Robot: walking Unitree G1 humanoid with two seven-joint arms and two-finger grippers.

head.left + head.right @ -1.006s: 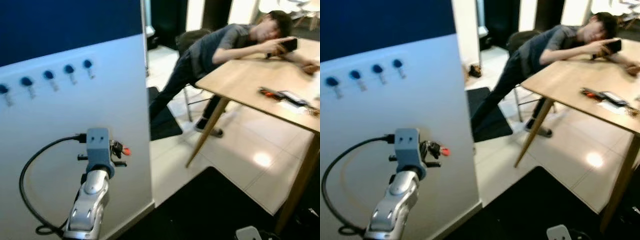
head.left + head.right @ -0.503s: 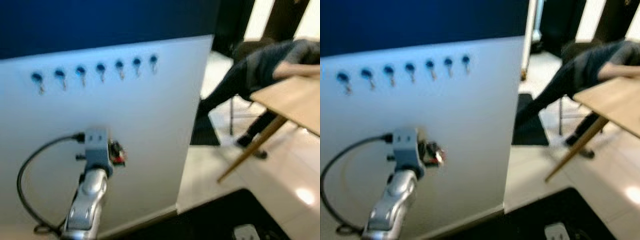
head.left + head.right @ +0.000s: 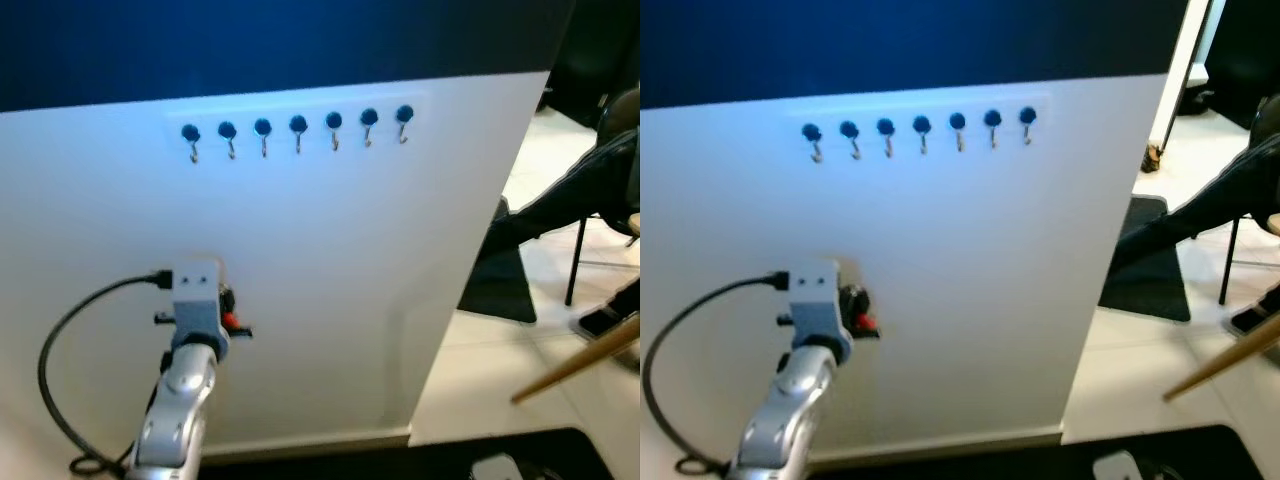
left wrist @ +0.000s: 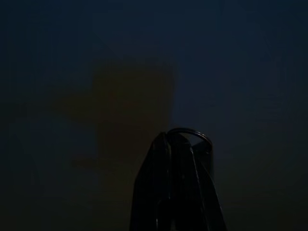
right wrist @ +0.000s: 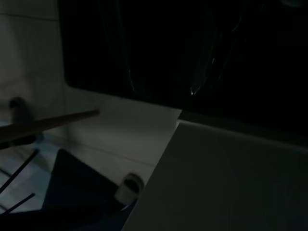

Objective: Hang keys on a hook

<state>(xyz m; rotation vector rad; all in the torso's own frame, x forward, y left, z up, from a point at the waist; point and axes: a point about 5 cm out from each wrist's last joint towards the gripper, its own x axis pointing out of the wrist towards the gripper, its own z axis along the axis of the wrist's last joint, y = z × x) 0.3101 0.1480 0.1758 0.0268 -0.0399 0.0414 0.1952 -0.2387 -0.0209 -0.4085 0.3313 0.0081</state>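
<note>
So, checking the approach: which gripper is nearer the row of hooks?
Left. The left gripper, shut on the keys, is raised below the hooks; the right arm hangs low.

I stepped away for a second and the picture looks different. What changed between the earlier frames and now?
The camera swung left to face the white panel squarely, so all seven blue hooks show and the wooden table and person have slid off to the right. The left gripper stays raised before the panel, below the hooks, shut on the keys. Nothing hangs on a hook yet.
</note>
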